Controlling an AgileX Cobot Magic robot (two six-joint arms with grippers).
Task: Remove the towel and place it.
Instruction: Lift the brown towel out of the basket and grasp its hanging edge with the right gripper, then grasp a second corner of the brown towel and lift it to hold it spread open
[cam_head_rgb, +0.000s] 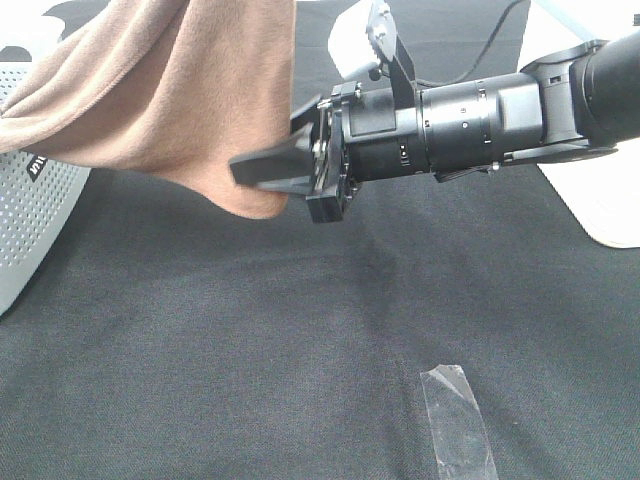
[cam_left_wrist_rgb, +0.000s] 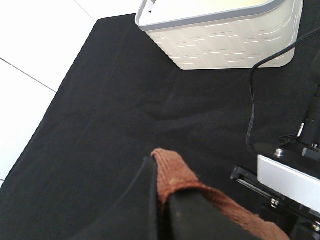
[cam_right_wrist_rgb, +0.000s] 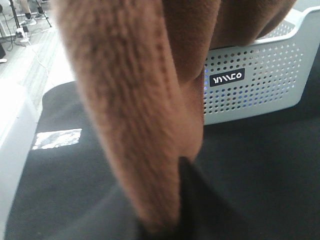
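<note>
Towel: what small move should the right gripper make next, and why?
Probably lift a little, away from the perforated basket. The right gripper appears closed on the towel at its low fold, the left gripper pinches a hem, and part of the towel lies over the basket rim.

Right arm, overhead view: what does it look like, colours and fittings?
The right arm is a glossy black cylinder of ringed segments with small screws. A white camera housing on a black bracket is mounted on it. Its claw is black, flat and tapering.
</note>
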